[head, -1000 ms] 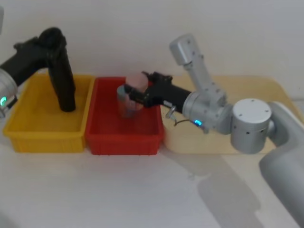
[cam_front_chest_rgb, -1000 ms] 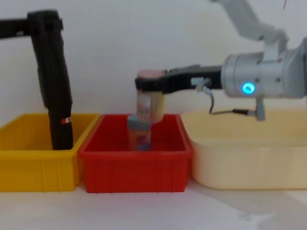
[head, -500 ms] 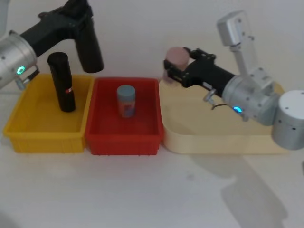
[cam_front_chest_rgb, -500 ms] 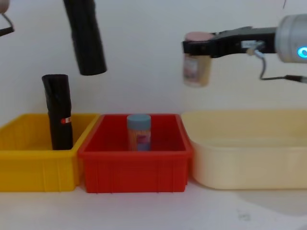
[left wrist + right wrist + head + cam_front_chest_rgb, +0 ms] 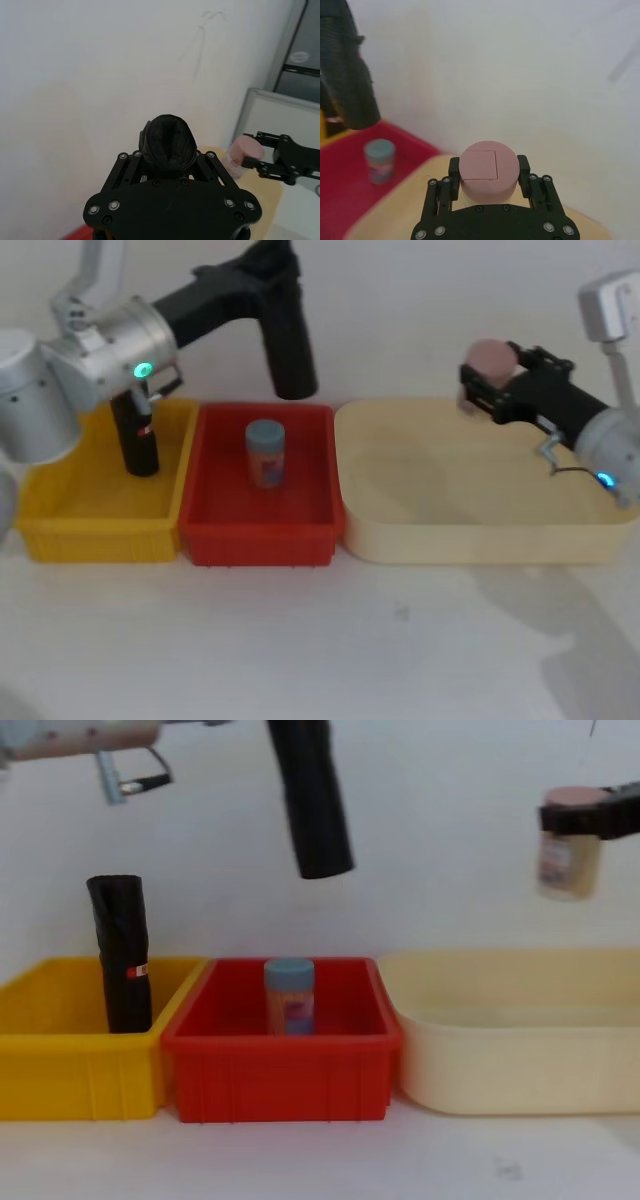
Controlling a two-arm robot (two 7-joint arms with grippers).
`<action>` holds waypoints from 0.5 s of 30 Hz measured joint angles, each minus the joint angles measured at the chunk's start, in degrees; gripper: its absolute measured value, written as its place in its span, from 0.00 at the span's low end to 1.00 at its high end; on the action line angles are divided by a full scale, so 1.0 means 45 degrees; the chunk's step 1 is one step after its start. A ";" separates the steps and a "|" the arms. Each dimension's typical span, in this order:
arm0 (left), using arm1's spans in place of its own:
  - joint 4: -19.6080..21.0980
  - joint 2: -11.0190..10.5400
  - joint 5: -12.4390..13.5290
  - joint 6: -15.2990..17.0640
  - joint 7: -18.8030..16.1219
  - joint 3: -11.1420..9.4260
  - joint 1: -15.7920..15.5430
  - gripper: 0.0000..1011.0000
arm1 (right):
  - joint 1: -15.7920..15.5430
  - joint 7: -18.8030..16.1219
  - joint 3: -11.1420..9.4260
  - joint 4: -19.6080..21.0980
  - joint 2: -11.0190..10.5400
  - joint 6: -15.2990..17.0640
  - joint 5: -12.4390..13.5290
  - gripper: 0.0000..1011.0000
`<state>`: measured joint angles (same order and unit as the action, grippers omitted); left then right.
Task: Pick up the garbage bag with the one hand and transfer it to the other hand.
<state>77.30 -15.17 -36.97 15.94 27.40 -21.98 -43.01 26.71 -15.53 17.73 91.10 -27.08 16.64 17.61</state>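
- The left gripper [image 5: 268, 275] was clamped on the top end of the garbage bag [image 5: 288, 345], which hung tilted below it.
- The bag was plain black and tightly rolled.
- Well to its right, the right gripper [image 5: 488, 375] pinched a pink-capped bottle [image 5: 568, 850].
- Half a second before, both grippers were farther left. The left one had since carried the bag rightward, above the red bin [image 5: 262, 540].

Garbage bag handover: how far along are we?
Done: the left pincer grips the garbage bag, raised above the red bin, clear of the yellow bin where a second black roll stands. In hand: holding it aloft. Left: the transfer itself; the right pincer is shut on a pink-lidded bottle over the beige tray.
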 joint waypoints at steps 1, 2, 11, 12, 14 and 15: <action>-0.0357 0.0249 -0.0046 0.0000 0.0152 -0.0168 -0.0220 0.34 | -0.0083 0.0035 -0.0127 -0.0006 -0.0078 0.0023 0.0023 0.66; -0.0535 0.0364 -0.0063 -0.0003 0.0219 -0.0249 -0.0324 0.34 | -0.0136 0.0049 -0.0220 -0.0023 -0.0133 0.0036 0.0042 0.66; -0.3711 0.2205 -0.0238 -0.0468 0.1240 -0.1210 -0.1934 0.34 | -0.0569 0.0110 -0.1065 -0.0529 -0.0610 0.0076 0.0262 0.68; -0.4056 0.2378 -0.0257 -0.0568 0.1392 -0.1279 -0.2095 0.34 | -0.0586 0.0110 -0.1105 -0.0559 -0.0632 0.0076 0.0272 0.72; -0.5342 0.2994 -0.0308 -0.0882 0.1811 -0.1464 -0.2686 0.34 | -0.0643 0.0110 -0.1228 -0.0646 -0.0699 0.0076 0.0307 0.77; -0.5779 0.3191 -0.0323 -0.0956 0.1902 -0.1514 -0.2884 0.34 | -0.0662 0.0110 -0.1269 -0.0674 -0.0723 0.0076 0.0316 0.78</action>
<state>51.30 -0.81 -38.42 11.63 35.96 -28.79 -55.99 23.73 -15.04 12.02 88.07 -30.33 16.98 19.04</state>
